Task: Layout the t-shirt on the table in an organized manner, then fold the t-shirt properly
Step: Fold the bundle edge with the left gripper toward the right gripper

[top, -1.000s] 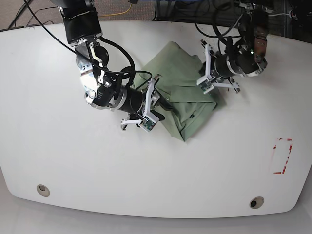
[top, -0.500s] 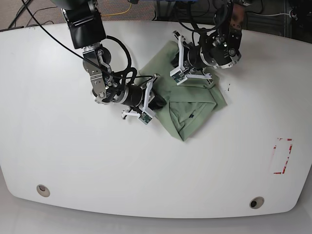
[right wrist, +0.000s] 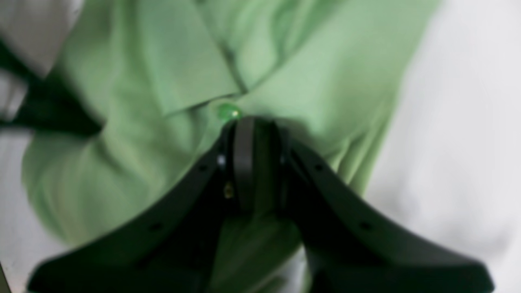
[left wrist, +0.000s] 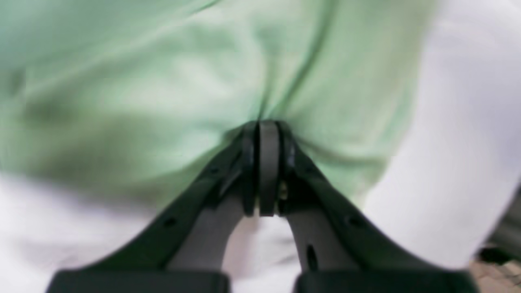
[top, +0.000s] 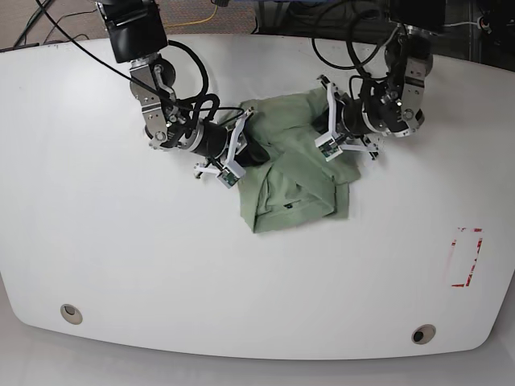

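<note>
The pale green polo shirt (top: 294, 173) lies bunched and partly folded on the white table (top: 121, 257), left of centre at the back. My right gripper (top: 241, 151) reaches into its left edge. In the right wrist view that gripper (right wrist: 246, 122) is shut on a fold of the polo shirt (right wrist: 122, 134) beside a seam. My left gripper (top: 326, 135) sits at the shirt's upper right. Seen from the left wrist, it (left wrist: 262, 126) is shut on a pinch of blurred cloth (left wrist: 163, 81), with creases running out from the tips.
A red tape rectangle (top: 467, 257) marks the table's right side. Two round grommet holes (top: 71, 313) (top: 423, 334) sit near the front edge. Black cables trail from both arms along the table's back edge.
Both grippers have shifted with the cloth in them, the left one to the right and nearer, the right one farther back. The shirt has swung round, its folded end now pointing toward the front.
</note>
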Controlling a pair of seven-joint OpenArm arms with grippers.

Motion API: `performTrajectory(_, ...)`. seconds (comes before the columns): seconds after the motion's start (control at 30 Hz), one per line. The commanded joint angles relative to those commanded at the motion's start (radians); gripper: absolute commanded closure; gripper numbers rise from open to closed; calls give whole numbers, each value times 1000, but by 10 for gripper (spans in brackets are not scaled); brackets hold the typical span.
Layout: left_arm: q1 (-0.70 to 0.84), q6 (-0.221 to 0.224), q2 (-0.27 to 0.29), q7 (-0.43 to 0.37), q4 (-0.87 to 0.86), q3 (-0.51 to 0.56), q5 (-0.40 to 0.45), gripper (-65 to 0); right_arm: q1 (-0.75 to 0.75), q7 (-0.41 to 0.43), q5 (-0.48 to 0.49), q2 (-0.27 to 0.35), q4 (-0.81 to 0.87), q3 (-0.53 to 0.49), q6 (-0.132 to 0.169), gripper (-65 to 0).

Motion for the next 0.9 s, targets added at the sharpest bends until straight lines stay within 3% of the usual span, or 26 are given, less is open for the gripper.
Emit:
performTrajectory(0.27,2,0,-8,6,8,-137,-2,0,-18,-46,-2,-35,92,-2,0,-70)
performTrajectory(0.4,12,0,-9,11,54,-161,0,0,6,-91,-2,-32,138,0,0,-71)
performTrajectory(0.53,46,0,-9,69,147,-186,0,0,58,-187,2,-9,206,0,0,-71)
performTrajectory(0.73,52,0,-3,130,236,-184,-2,0,95,-247,0,0,278,0,0,-73)
performTrajectory(0.9,75,0,34,143,258,-184,-3,0,103,-301,0,-6,319,0,0,-73)
